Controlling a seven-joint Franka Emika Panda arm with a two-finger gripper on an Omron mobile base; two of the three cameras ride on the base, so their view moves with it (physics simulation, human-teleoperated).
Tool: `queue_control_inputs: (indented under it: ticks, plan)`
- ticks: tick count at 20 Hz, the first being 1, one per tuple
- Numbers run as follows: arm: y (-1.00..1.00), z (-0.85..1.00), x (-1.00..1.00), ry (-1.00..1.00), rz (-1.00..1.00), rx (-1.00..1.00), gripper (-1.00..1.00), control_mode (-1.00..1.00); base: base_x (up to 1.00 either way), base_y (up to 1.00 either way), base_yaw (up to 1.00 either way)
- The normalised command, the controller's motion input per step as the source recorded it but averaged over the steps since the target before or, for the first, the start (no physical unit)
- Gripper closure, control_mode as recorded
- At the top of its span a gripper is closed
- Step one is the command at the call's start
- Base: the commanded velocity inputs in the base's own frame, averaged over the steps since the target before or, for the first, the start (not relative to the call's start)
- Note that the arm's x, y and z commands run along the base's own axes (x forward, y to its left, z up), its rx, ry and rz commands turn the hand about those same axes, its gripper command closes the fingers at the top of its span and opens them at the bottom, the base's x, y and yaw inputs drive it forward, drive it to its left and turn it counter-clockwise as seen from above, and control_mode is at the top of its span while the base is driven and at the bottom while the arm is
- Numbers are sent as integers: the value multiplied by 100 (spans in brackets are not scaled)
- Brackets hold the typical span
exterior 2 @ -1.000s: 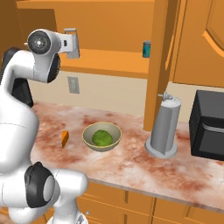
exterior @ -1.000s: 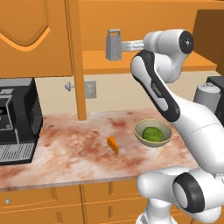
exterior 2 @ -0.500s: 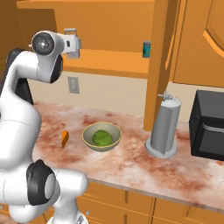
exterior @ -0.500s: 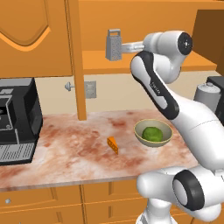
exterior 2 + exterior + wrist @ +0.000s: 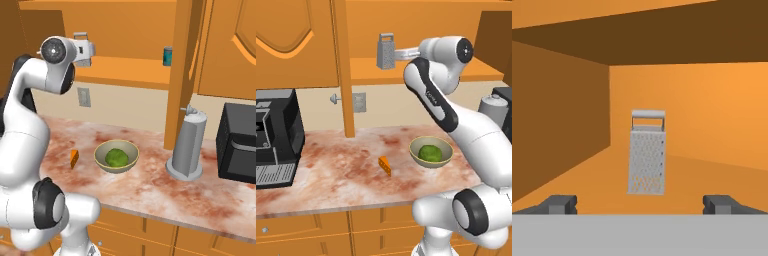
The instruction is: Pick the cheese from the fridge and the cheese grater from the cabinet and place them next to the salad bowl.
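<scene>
The cheese (image 5: 385,165) lies on the worktop (image 5: 331,170) near the bowl (image 5: 430,152). The grater (image 5: 646,154) stands on the cabinet (image 5: 712,120) shelf; my claw (image 5: 639,204), spread apart, faces it.

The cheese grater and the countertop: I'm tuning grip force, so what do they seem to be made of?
The cheese grater looks like matte grey metal: its face is covered in fine punched holes under a flat loop handle. The countertop looks like polished stone, perhaps marble, judging by its mottled reddish-cream veining, though being rendered it stays uncertain.
</scene>
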Motion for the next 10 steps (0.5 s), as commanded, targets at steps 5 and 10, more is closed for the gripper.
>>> queue_control_inputs:
  ticks: [5,10]
  plan:
    - [-2,0,38,0,0,0,-100,-100,0,0,0]
    - [0,0,47,0,0,-3,-100,-100,0,0,0]
